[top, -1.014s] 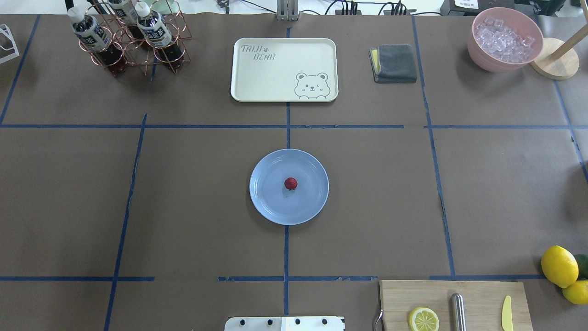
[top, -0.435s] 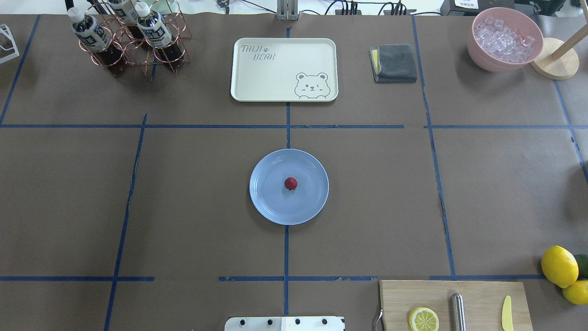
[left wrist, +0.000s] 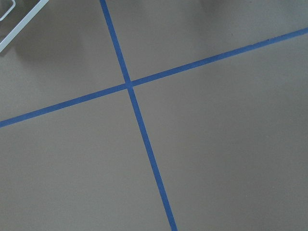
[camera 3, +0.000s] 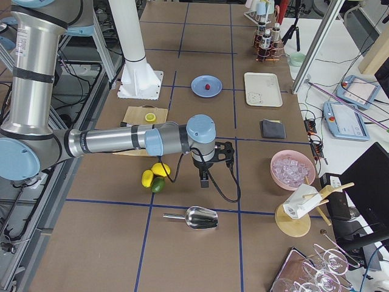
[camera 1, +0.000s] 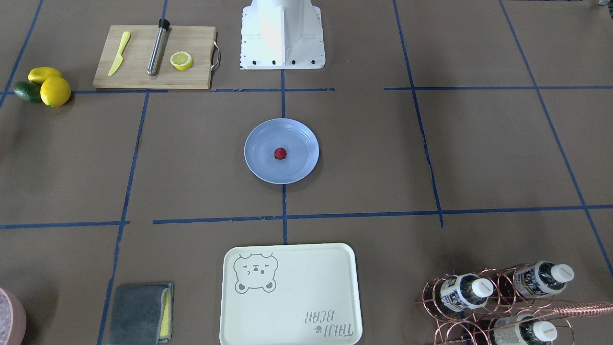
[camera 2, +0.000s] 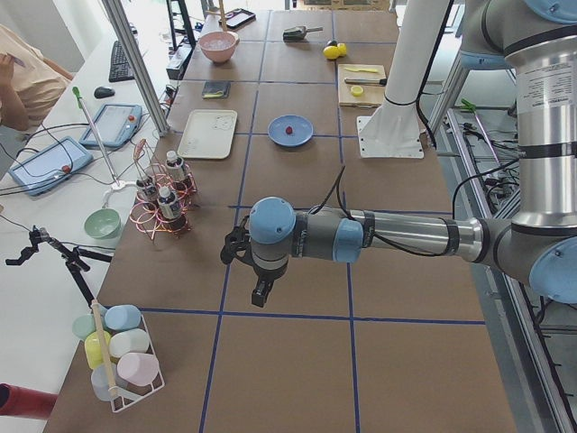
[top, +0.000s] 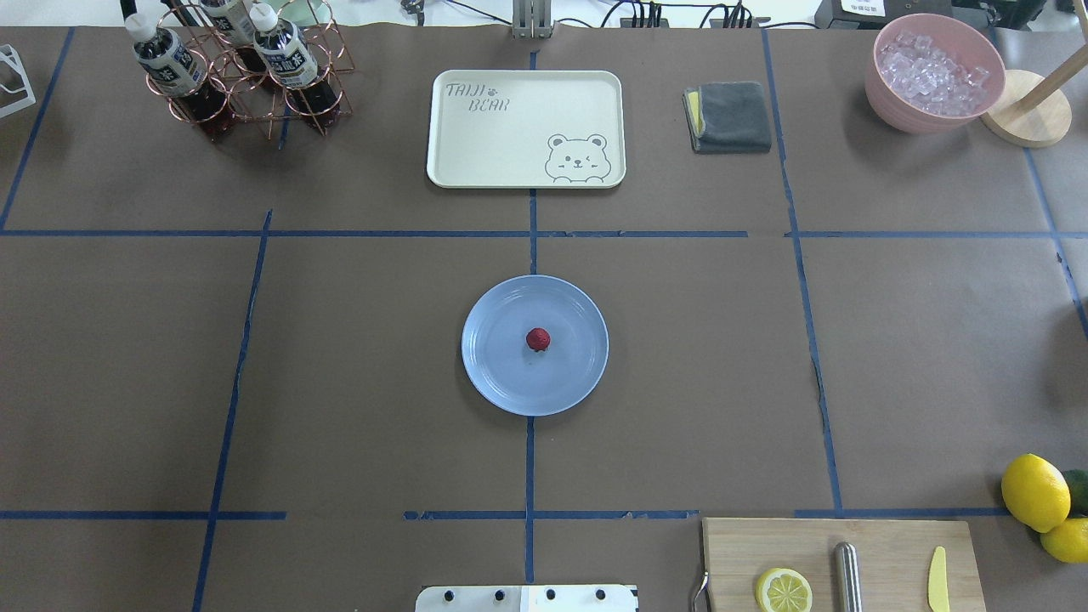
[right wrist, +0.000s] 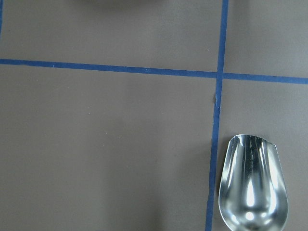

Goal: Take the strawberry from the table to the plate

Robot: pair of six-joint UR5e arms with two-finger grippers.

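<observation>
The small dark-red strawberry [top: 537, 339] lies near the middle of the round light-blue plate [top: 493, 378], which rests on the brown table [top: 340, 357] at the centre tape line. The front-facing view shows the same: strawberry [camera 1: 280, 153] on the plate [camera 1: 258, 167]. Neither arm reaches into these two views. My left gripper [camera 2: 260, 293] hangs over bare table far from the plate, toward the table's left end. My right gripper [camera 3: 205, 178] hangs over the table's right end near the lemons. For both grippers I cannot tell whether they are open or shut. The wrist views show table and tape, with part of a white frame in the left one and the metal scoop in the right one.
A cream bear-print tray [top: 525, 127] lies behind the plate, with a folded grey cloth [top: 729, 116] and a pink bowl of ice [top: 933, 72] to its right. A bottle rack [top: 238, 72] stands back left. A cutting board [top: 841, 565], lemons [top: 1034, 491] and a metal scoop [right wrist: 252, 192] sit on the right.
</observation>
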